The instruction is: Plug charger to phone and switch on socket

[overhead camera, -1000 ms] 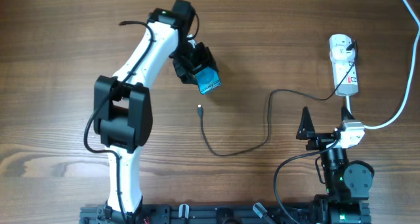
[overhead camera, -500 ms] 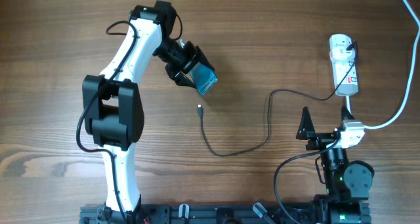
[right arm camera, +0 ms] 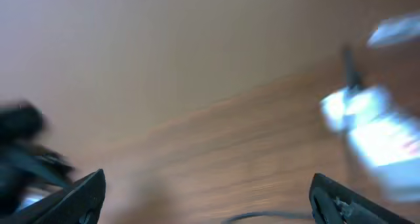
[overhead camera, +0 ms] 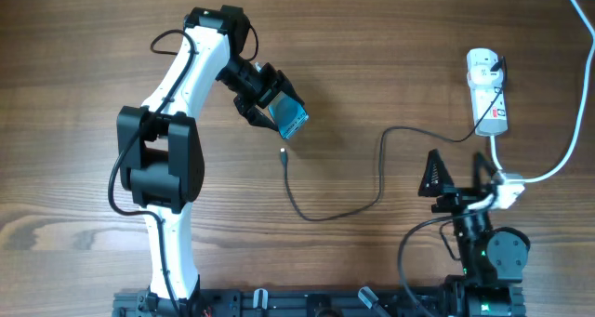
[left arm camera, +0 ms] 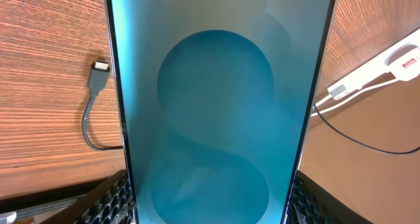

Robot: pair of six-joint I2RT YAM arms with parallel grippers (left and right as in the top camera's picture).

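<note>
Far left of the socket (overhead camera: 487,92): left hand (overhead camera: 270,101) clamped on the phone (overhead camera: 292,120) by its long edges, tilted, teal screen filling the wrist cam. Just below that, also left of socket, lying loose on the wood surface (overhead camera: 372,38): charger (overhead camera: 380,168) tip, not touching phone, cable looping back right toward the socket. Right below socket: right hand (overhead camera: 457,179) spread wide open, nothing in it. Wrist view there too blurry tbh.
</note>
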